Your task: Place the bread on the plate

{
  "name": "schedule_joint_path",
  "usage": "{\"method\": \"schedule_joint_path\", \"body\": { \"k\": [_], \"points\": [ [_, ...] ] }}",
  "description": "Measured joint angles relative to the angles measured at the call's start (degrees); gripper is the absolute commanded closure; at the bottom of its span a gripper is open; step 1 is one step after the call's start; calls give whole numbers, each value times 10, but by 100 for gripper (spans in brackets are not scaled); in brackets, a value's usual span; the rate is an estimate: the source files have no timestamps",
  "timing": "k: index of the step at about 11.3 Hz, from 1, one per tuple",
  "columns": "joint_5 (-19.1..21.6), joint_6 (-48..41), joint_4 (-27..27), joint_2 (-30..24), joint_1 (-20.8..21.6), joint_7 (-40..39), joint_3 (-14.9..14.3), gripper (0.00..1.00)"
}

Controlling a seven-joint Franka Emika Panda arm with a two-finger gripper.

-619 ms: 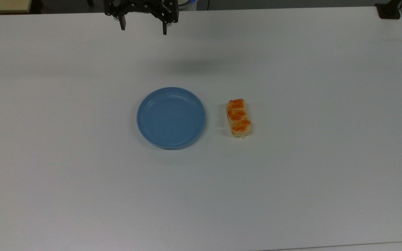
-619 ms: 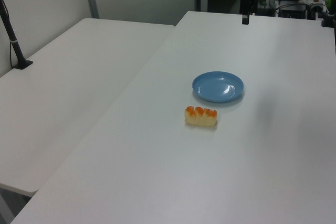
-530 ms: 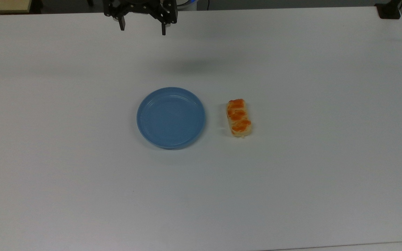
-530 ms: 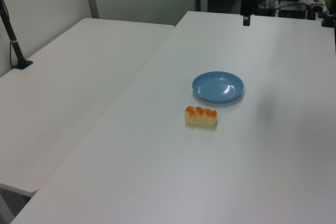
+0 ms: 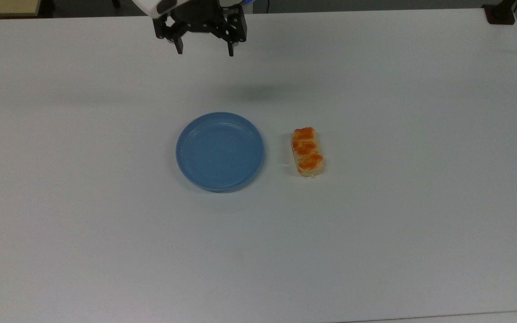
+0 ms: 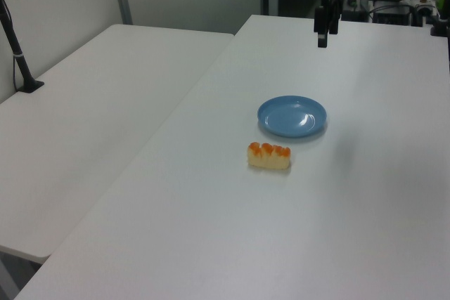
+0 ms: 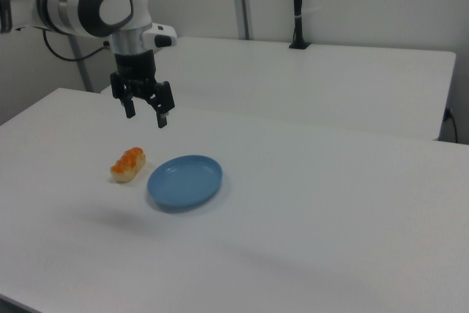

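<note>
1. Nearest thing in the left view is the bread (image 6: 268, 156), lying flat on the white counter (image 6: 211, 230), just beside the plate (image 6: 292, 116) but not touching it. In the top view it sits off the plate's right edge – bread (image 5: 307, 151), plate (image 5: 220, 151).
2. Plate's bare, so the task itself hasn't started.
3. Farthest back is me. My gripper (image 5: 204, 48) has shifted in from the far edge over the last half second, toward the top view's right and a bit closer to the plate. I'd say that's the start of my approach to the bread.
4. My fingers (image 7: 163, 120) are spread wide, holding and touching nothing – hanging well above the counter.
</note>
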Motion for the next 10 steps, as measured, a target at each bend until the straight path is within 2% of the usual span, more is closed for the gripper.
{"method": "schedule_joint_path", "body": {
  "k": [3,5,8,10],
  "points": [
    [2,79,0,42,30,1,11,0],
    [2,130,-1,84,65,11,17,0],
    [2,170,0,143,125,52,19,0],
    [-11,208,-1,181,150,82,21,0]
  ]
}}
